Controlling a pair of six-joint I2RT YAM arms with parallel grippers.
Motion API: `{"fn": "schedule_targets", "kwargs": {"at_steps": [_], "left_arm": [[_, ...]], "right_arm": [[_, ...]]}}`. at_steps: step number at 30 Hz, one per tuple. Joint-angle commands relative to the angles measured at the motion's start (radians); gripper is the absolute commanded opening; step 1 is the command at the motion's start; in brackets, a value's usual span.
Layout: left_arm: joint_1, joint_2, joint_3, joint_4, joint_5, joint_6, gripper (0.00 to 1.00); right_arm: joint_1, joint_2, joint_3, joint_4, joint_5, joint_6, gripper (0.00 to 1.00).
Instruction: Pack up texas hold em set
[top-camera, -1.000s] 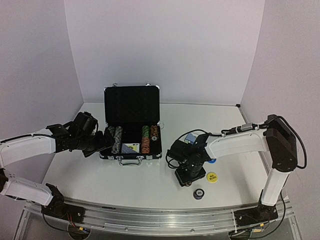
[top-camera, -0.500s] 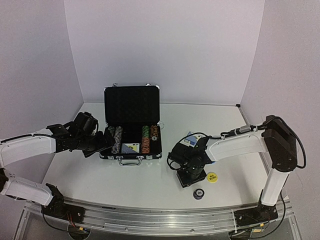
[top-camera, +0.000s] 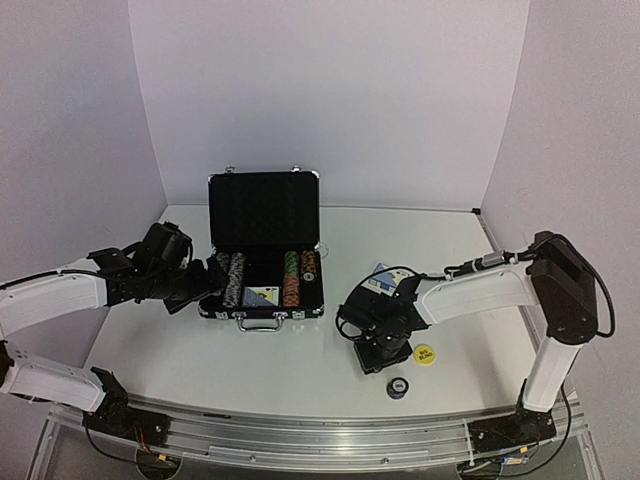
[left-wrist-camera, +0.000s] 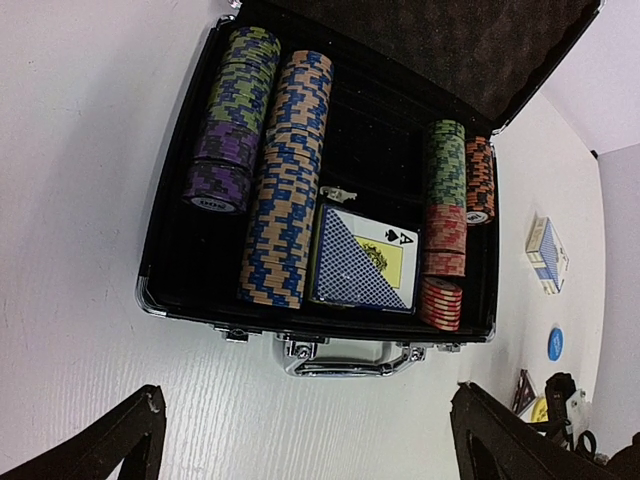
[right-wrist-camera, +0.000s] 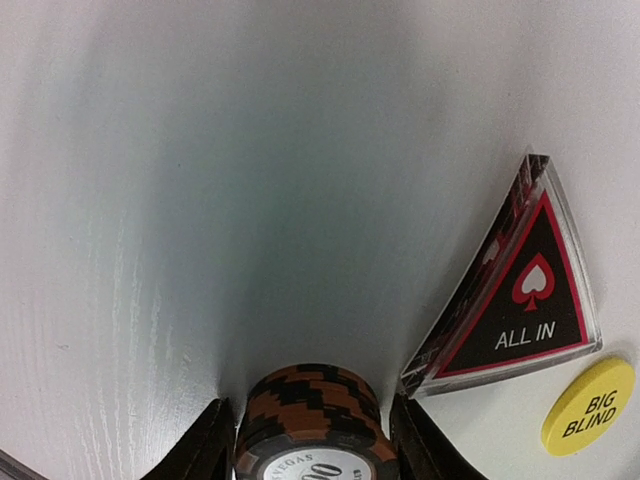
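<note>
Step in hand, I judge: grab the chip stack (right-wrist-camera: 310, 405) standing on the table (right-wrist-camera: 180, 150), well apart from the case (left-wrist-camera: 150, 290). Keep the right gripper (right-wrist-camera: 312, 442) low & centred and squeeze evenly so no chip skews. Mind the triangle marker (right-wrist-camera: 520, 290) just beside the R finger. Jaws flank the stack closely; can't tell if clamped. R arm stretched low, wrist down. Left gripper (left-wrist-camera: 305, 410) spread wide, near the case front.

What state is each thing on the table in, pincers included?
case: open, lid up.
chip rows: in the case.
first deck: in the case.
second deck: loose on table.
blue button: loose on table.
yellow button: loose on table.
All In marker: loose on table.
chip stack: upright, inside right pincer.
second chip stack: loose on table.
left pincer: open, empty.
right pincer: straddling chip stack, grip unclear.
</note>
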Motion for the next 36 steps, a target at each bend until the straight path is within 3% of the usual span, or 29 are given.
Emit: {"fn": "schedule_targets", "kwargs": {"at_steps": [1, 11, 20, 29, 32, 36], "left_arm": [[0.000, -0.024, -0.004, -0.005, 0.015, -0.016, 1.00], [0.001, -0.021, -0.008, 0.006, 0.033, -0.017, 1.00], [0.000, -0.016, -0.007, 0.013, 0.052, -0.017, 1.00], [0.000, -0.011, -0.006, 0.030, 0.102, -0.015, 1.00], [0.000, -0.004, -0.004, 0.045, 0.145, -0.009, 1.00], [0.000, 0.031, -0.013, 0.141, 0.316, 0.006, 1.00]], "right_arm": [[0.003, -0.055, -0.029, -0.005, 0.011, 0.027, 0.50], [0.003, -0.061, -0.032, -0.005, 0.011, 0.011, 0.47], [0.004, -0.079, -0.028, -0.005, -0.012, 0.004, 0.33], [0.003, -0.136, -0.031, -0.009, -0.051, -0.016, 0.28], [0.003, -0.150, -0.026, -0.013, -0.073, -0.030, 0.27], [0.004, -0.163, -0.009, -0.028, -0.118, -0.071, 0.26]]}}
